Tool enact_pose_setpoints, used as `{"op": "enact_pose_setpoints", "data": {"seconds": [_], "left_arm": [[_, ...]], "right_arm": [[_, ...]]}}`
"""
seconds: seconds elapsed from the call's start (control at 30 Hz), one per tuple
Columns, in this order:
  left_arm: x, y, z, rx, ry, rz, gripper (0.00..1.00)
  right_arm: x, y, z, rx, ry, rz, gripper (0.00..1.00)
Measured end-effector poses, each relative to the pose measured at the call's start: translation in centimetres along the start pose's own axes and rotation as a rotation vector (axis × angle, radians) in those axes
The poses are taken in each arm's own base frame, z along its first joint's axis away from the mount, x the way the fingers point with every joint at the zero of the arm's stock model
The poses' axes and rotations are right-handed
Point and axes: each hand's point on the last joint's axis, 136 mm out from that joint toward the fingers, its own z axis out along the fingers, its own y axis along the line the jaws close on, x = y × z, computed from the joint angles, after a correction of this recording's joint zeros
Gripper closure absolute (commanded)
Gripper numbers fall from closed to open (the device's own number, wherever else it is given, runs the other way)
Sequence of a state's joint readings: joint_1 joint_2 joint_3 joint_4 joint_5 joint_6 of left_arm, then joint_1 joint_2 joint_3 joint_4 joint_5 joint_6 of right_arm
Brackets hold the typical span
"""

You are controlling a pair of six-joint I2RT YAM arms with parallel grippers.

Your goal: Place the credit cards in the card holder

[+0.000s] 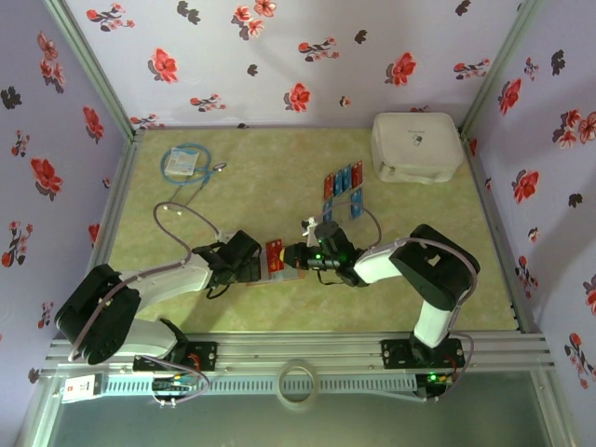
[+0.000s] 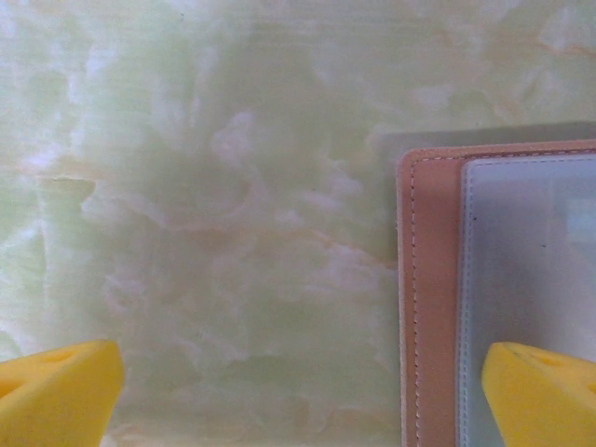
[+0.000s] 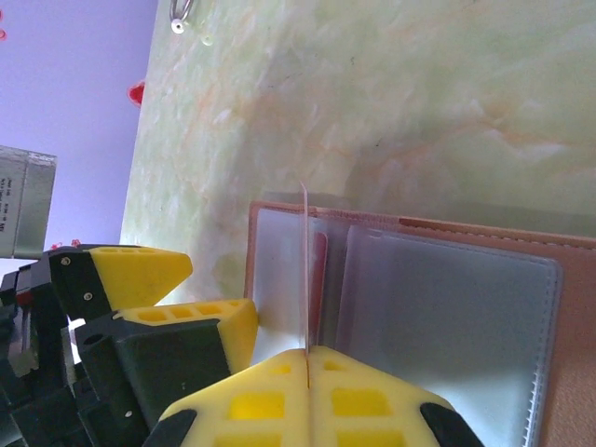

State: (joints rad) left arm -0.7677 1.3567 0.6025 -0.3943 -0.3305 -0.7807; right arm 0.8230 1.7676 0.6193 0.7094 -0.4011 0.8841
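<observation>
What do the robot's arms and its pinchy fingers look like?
The left arm and right arm are chunky white-and-black segments, with thin grey cables looping alongside. The left gripper and right gripper have blocky yellow wedge-shaped fingers, with square hollows, on black mounts.

so the non-task stuff: big rounded white box (image 1: 416, 147) parked in the far right corner of the table (image 1: 270, 177), which has a pale green marbled top; far left there's a blue stethoscope coiled around a small packet; right wrist view catches the stethoscope's metal earpiece end lying on that green top; walls (image 1: 279, 56) are lilac with red and dark flowers; a whitish tape roll (image 1: 298, 383) sits just in front of the slotted metal rail (image 1: 307, 352) at the near edge
</observation>
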Motion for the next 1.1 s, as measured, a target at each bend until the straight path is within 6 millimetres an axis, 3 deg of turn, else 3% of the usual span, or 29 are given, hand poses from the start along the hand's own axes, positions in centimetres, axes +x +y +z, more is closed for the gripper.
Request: {"op": "enact_pose_setpoints", "data": {"seconds": [1.1], "left_arm": [[-0.1, 0.0, 0.0, 0.0, -0.005, -0.001, 0.0]], "right_arm": [[1.5, -1.4, 0.0, 0.01, 0.012, 0.046, 1.0]]}}
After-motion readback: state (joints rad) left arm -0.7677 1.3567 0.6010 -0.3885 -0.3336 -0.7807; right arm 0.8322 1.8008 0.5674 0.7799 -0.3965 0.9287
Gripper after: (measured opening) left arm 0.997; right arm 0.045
